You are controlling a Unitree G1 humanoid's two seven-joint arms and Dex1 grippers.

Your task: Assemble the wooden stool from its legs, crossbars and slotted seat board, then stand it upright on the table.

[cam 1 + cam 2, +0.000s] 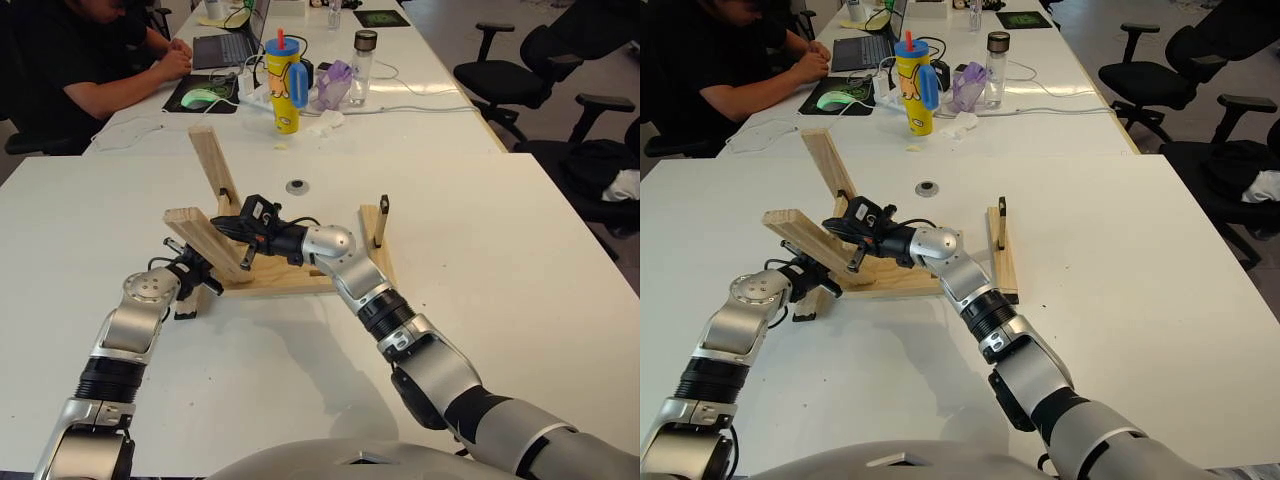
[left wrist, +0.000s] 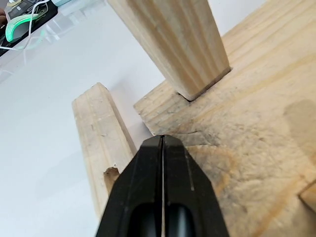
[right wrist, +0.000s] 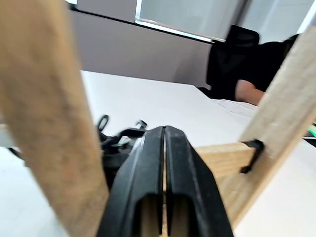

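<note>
The slotted seat board (image 1: 300,282) lies flat on the white table with legs standing up from it. One leg (image 1: 205,240) leans out to the left, a second leg (image 1: 213,160) rises at the back, and a shorter piece (image 1: 380,222) stands at the board's right edge. My right gripper (image 1: 228,224) reaches in between the two left legs, fingers shut (image 3: 164,133), pointing at a crossbar (image 3: 224,158) that meets only the back one. My left gripper (image 1: 208,283) is shut, its tip (image 2: 162,140) at the board's near left corner beside a slotted leg (image 2: 173,39).
A loose wooden piece (image 2: 103,143) lies on the table by the board's corner. A round grommet (image 1: 297,186) sits behind the stool. The far table holds a yellow cup (image 1: 284,90), a bottle (image 1: 362,55) and a laptop. Office chairs (image 1: 520,70) stand to the right.
</note>
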